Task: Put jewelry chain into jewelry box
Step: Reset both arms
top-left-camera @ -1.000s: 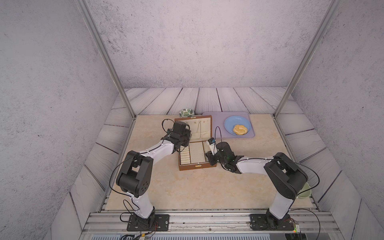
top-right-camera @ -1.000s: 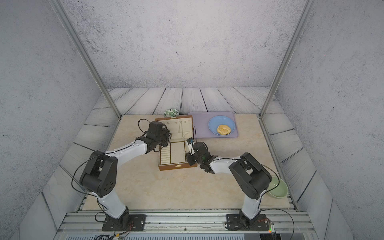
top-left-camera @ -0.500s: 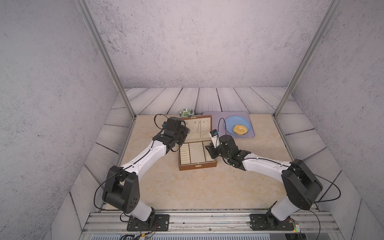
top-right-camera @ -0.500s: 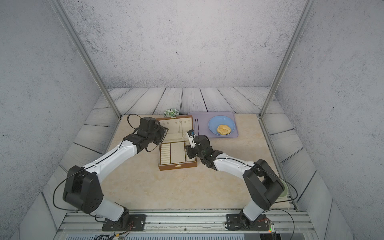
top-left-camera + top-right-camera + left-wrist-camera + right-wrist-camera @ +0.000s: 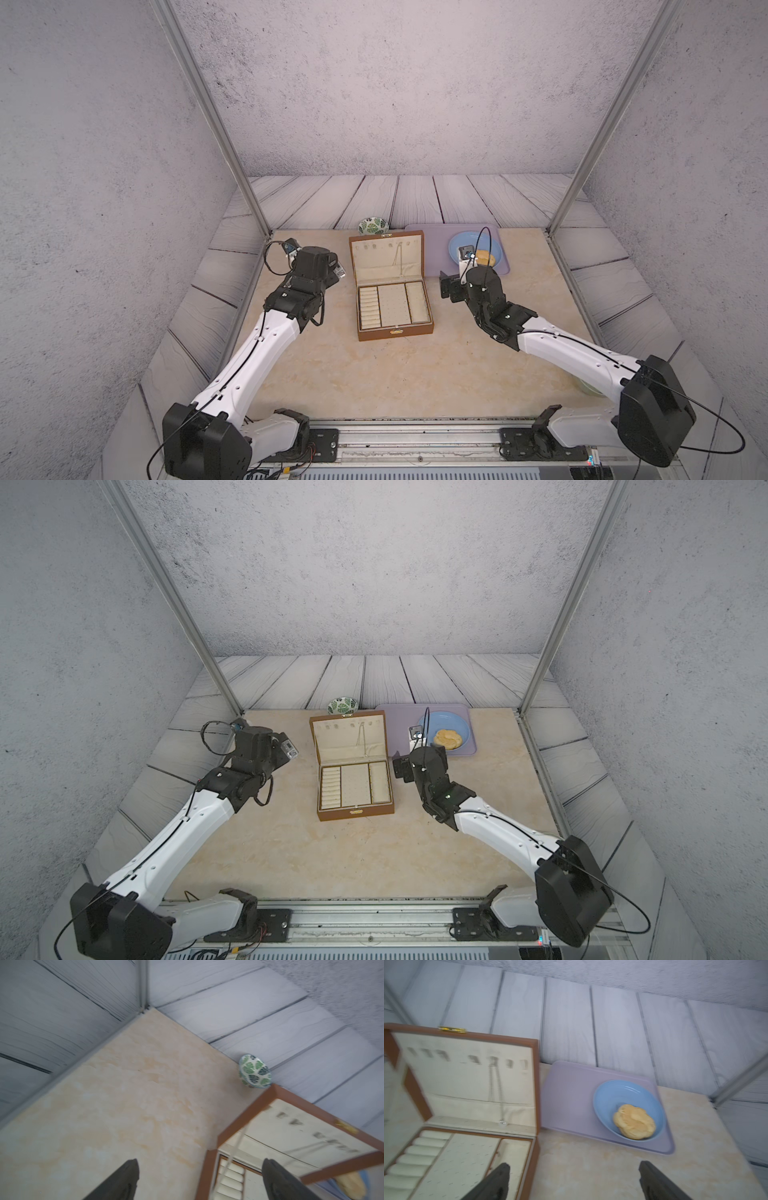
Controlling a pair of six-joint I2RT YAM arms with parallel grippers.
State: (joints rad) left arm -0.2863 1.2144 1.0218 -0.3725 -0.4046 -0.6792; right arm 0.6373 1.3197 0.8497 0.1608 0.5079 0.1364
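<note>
The brown jewelry box stands open mid-table, its lid upright at the back. The thin silvery jewelry chain hangs from a hook in the cream lid, its small ring low against the lining. My left gripper is to the left of the lid, open and empty; the box's corner shows between its fingers. My right gripper hovers just right of the box, open, with nothing in it.
A green-leaf bowl sits behind the box. At back right, a lilac tray carries a blue plate with a bun. A pale bowl peeks from under the right arm.
Both grippers have gone from shut to open. Both have pulled away from the box, the left arm to the left and the right arm to the right.
</note>
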